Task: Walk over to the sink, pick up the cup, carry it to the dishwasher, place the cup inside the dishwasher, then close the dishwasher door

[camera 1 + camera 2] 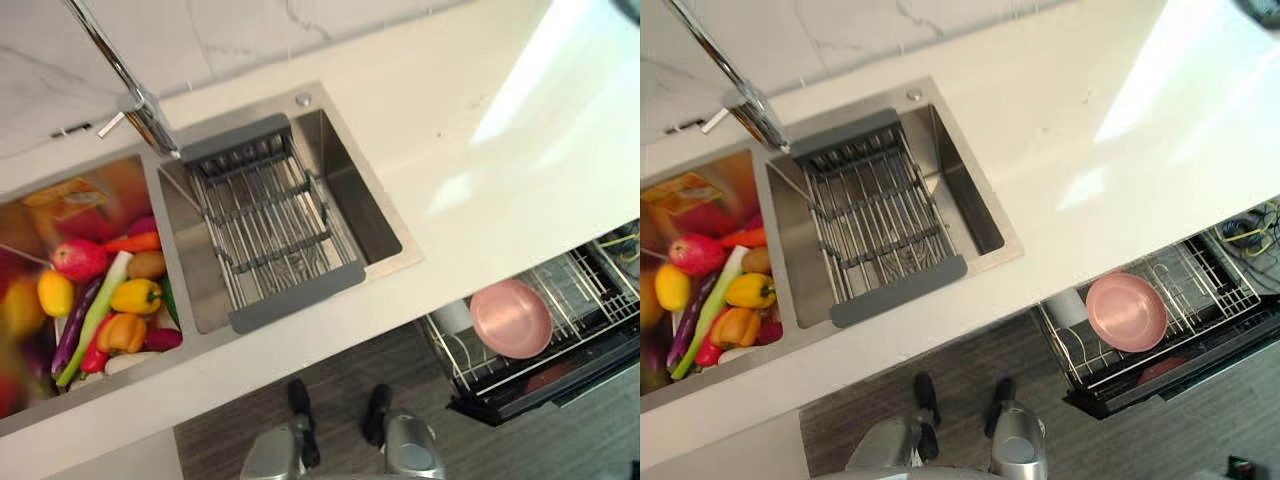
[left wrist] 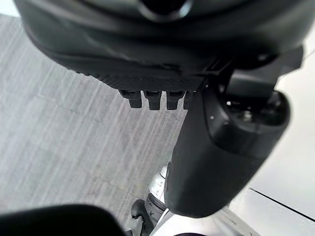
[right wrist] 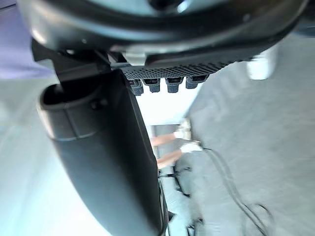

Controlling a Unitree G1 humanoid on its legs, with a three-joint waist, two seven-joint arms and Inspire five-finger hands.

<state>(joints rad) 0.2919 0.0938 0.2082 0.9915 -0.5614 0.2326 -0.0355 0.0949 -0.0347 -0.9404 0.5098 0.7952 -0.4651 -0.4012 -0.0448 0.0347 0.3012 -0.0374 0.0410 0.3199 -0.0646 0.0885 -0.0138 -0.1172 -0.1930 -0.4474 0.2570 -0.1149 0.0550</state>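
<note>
Countertop [image 1: 480, 180], white and bare, runs across the head views with a steel double sink [image 1: 350, 190] set into it. One basin is heaped with vegetables [image 1: 135, 295]; the other holds a wire drain rack [image 1: 270, 225] under the faucet [image 1: 120, 70], and no cup lies in either. To the robot's right, below the counter edge, the dishwasher [image 1: 520, 390] stands open with its wire basket [image 1: 590, 290] pulled out. In the basket a pink plate [image 1: 510, 318] rests just beside a small white cylinder that is probably the cup [image 1: 452, 316], though it is too small and too crossed by wires to be sure. The left hand [image 2: 147, 54] points down over the grey floor and the right hand [image 3: 172, 69] points nearly level out across the room, both with fingers [image 2: 152, 100] relaxed and straight, thumbs out, holding nothing. If that white thing is the cup, placing is done and the step in hand is closing the door. That would call for a step to the right to face the dishwasher, sliding the basket fully in so nothing fouls the door, then pushing the door shut with a flat hand. Where the door's edge lies I cannot tell from here.
</note>
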